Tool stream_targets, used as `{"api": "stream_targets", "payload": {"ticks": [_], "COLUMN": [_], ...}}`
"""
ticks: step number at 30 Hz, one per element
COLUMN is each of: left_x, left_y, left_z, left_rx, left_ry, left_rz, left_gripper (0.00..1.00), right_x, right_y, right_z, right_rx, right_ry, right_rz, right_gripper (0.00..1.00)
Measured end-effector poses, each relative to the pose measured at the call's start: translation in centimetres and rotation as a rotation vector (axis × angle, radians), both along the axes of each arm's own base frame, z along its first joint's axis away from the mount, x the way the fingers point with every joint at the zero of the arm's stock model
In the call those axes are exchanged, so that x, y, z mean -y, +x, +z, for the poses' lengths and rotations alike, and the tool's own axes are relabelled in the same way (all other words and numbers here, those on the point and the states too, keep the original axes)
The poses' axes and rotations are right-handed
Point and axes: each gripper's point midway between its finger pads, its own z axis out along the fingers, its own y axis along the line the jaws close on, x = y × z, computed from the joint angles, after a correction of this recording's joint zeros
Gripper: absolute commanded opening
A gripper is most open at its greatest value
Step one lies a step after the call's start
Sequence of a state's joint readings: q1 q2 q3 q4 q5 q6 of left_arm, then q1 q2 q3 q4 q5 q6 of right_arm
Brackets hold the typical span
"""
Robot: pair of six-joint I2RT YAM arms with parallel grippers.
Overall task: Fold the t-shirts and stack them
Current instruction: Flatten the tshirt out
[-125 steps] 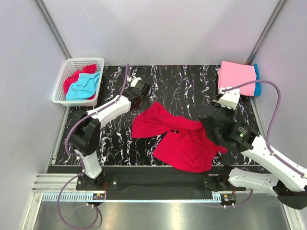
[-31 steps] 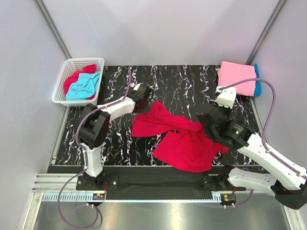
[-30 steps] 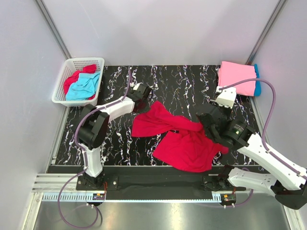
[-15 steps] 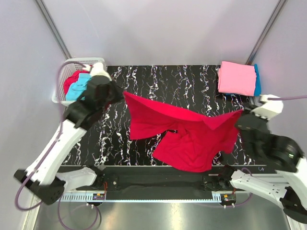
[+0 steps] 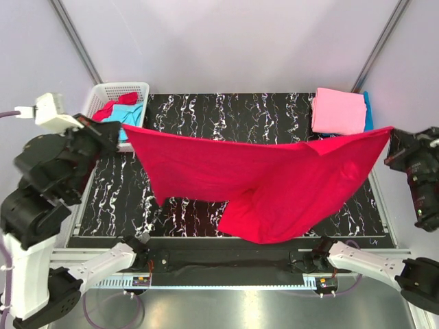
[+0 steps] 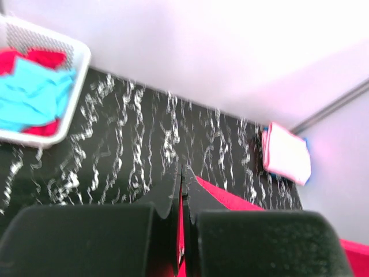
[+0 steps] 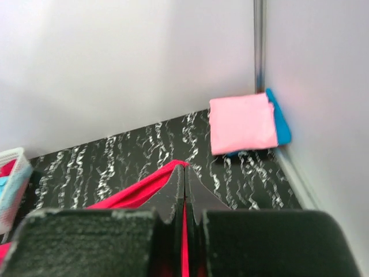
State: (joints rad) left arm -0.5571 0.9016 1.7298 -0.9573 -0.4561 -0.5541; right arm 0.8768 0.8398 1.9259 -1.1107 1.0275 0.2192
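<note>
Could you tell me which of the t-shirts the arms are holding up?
The crimson t-shirt, stretched in the air between the left end effector and right end effector; the others lie folded or in the basket.

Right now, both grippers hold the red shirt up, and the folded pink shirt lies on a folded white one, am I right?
Not quite: the pink shirt lies on a turquoise one, as the right wrist view shows; the rest stands.

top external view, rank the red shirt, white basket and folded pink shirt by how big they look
1. red shirt, lifted nearer the camera
2. white basket, partly hidden
3. folded pink shirt
</note>
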Motion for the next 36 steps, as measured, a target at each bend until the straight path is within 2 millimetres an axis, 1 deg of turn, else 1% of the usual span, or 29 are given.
{"api": "stream_targets", "payload": {"ticks": [2, 4, 7, 9, 11, 13, 14, 16, 18, 20, 21, 23, 24, 26, 27, 29, 31, 33, 36], "left_x": [-1.0, -1.9, -2.3, -2.2, -1.4, 0.0, 0.8, 2.1, 3.5, 4.1, 4.1, 3.5, 3.1, 2.4, 2.1, 1.4, 0.2, -1.3, -3.1], "left_y": [-0.8, -1.1, -0.3, 1.0, 2.9, 5.6, 7.1, 9.8, 12.7, 14.9, 15.6, 16.3, 16.2, 15.4, 14.6, 12.4, 9.2, 5.6, 1.3], "left_z": [1.5, 2.9, 4.8, 6.2, 7.0, 7.4, 7.1, 5.7, 3.3, 0.7, -0.4, -1.7, -2.0, -1.4, -0.8, 0.5, 1.9, 3.5, 5.5], "left_rx": [0.037, 0.067, 0.099, 0.115, 0.116, 0.106, 0.093, 0.05, -0.019, -0.089, -0.122, -0.169, -0.18, -0.173, -0.159, -0.125, -0.075, -0.012, 0.074], "left_ry": [0.003, 0.013, 0.041, 0.065, 0.087, 0.108, 0.119, 0.144, 0.171, 0.191, 0.197, 0.204, 0.203, 0.192, 0.182, 0.162, 0.136, 0.111, 0.08], "left_rz": [0.023, 0.048, 0.086, 0.116, 0.133, 0.141, 0.143, 0.139, 0.129, 0.124, 0.126, 0.136, 0.143, 0.153, 0.152, 0.145, 0.135, 0.128, 0.128], "left_gripper": [0.0, 0.0, 0.0, 0.0, 0.0, 0.0, 0.0, 0.0, 0.0, 0.0, 0.0, 0.0, 0.0, 0.0, 0.0, 0.0, 0.0, 0.0, 0.0], "right_x": [-0.6, -1.8, -3.9, -5.6, -7.3, -8.7, -9.5, -11.0, -12.0, -12.2, -12.0, -11.4, -11.1, -10.9, -10.7, -9.7, -8.6, -7.7, -7.2], "right_y": [0.7, 1.9, 3.9, 5.5, 7.0, 8.2, 9.0, 10.2, 10.9, 11.4, 11.6, 11.8, 11.8, 11.4, 11.1, 9.8, 8.2, 6.3, 3.6], "right_z": [1.0, 2.1, 3.2, 4.0, 4.6, 5.3, 5.4, 5.2, 4.6, 4.0, 3.7, 3.3, 3.2, 3.0, 2.9, 2.8, 2.5, 2.4, 2.2], "right_rx": [0.01, 0.018, 0.021, 0.026, 0.026, 0.034, 0.032, 0.023, 0.01, -0.003, -0.009, -0.021, -0.025, -0.027, -0.026, -0.022, -0.014, 0.002, 0.028], "right_ry": [-0.04, -0.09, -0.165, -0.208, -0.245, -0.262, -0.276, -0.301, -0.324, -0.34, -0.346, -0.354, -0.355, -0.344, -0.335, -0.306, -0.269, -0.219, -0.133], "right_rz": [-0.002, -0.003, -0.004, -0.006, -0.005, -0.008, -0.007, 0.002, 0.018, 0.021, 0.014, -0.007, -0.012, 0.003, 0.009, 0.027, 0.054, 0.107, 0.22], "right_gripper": [0.0, 0.0, 0.0, 0.0, 0.0, 0.0, 0.0, 0.0, 0.0, 0.0, 0.0, 0.0, 0.0, 0.0, 0.0, 0.0, 0.0, 0.0, 0.0]}}
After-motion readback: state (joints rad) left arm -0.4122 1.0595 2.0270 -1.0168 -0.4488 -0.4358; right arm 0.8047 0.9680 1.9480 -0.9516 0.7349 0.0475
